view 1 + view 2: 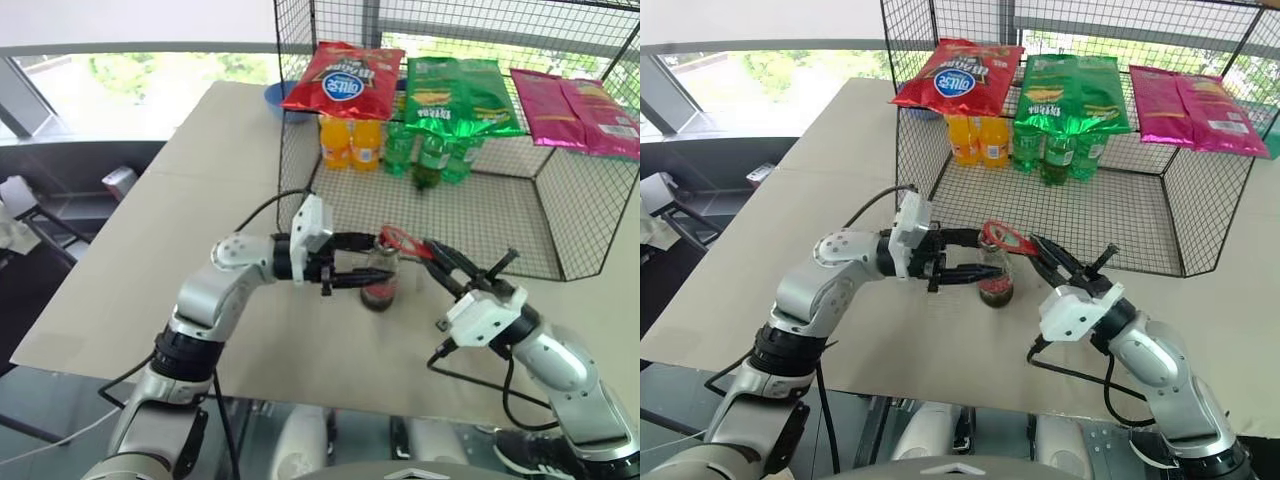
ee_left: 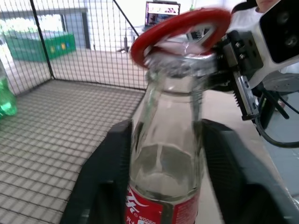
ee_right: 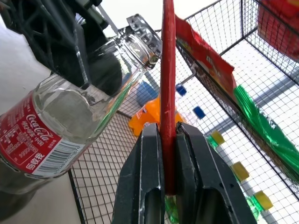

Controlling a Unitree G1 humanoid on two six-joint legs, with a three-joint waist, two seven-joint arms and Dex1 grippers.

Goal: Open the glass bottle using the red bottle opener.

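Glass cola bottle (image 1: 380,283) upright on the beige surface (image 1: 200,200), just near of the wire cage (image 1: 560,200). Left gripper (image 1: 372,262) fingers spread apart, flanking the bottle body. Right gripper (image 1: 428,250) clamped together on the red bottle opener (image 1: 398,240), whose loop head sits over the bottle cap (image 2: 180,63).

Clear glossy glass bottle (image 2: 166,140); smooth red bottle opener (image 2: 180,28), probably painted metal; wire-mesh cage (image 1: 560,190).

Bright daylight from windows; soft shadows; left wrist view blurred.
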